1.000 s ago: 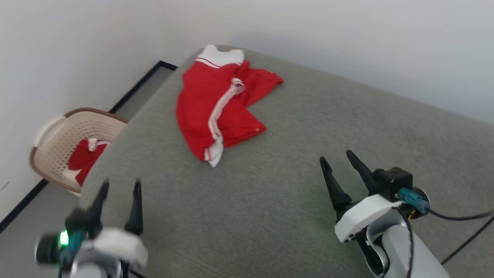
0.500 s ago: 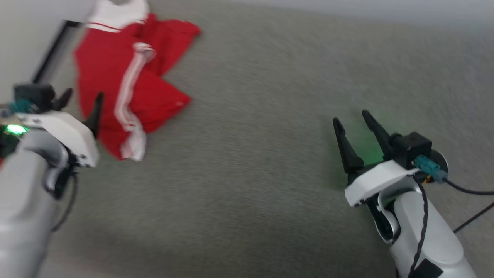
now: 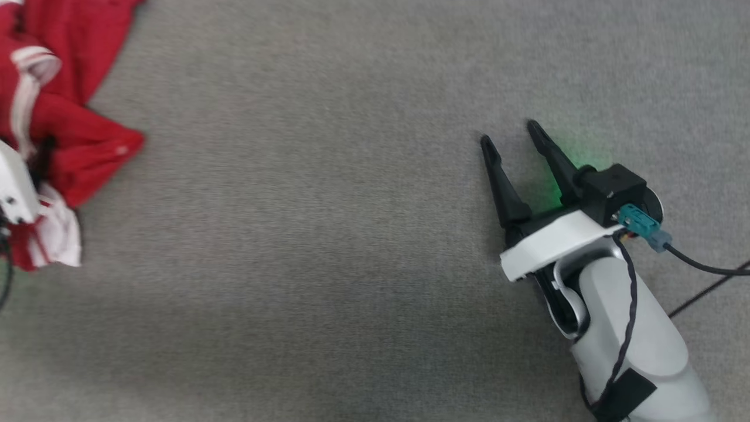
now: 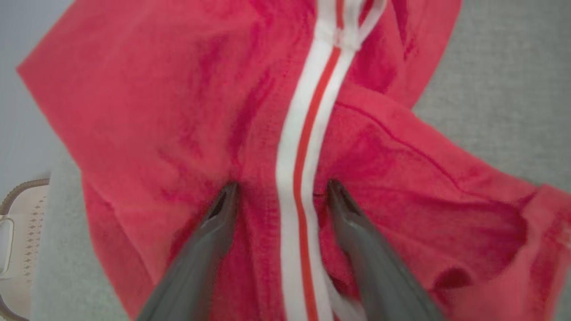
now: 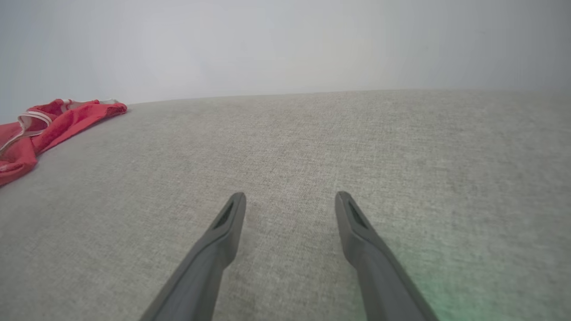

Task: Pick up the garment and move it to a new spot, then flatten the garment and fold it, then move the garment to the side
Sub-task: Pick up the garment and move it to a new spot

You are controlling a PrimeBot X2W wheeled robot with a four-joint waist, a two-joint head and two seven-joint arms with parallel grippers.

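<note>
2 sets of jaws, both spread apart, neither holding anything. Step in hand, by the look of it: the first pick-up. Left gripper [image 4: 282,186] down over the garment [image 4: 178,111], fingertips at or just above the red knit, straddling the white-and-red striped trim; actual contact hard to judge through the blur. Garment bunched and creased up against the left edge of the grey cushion [image 3: 328,234], with a pale basket [image 4: 18,232] beyond that edge. Right gripper [image 3: 508,132] well apart from it, low over bare fabric toward the right side. Next, probably: close the left jaws on a fold of cloth with the trim between them, lift, carry rightward. Plenty of open grey surface between the garment and the right gripper for setting down and flattening. Best kept away from the left edge to avoid a slide off.
</note>
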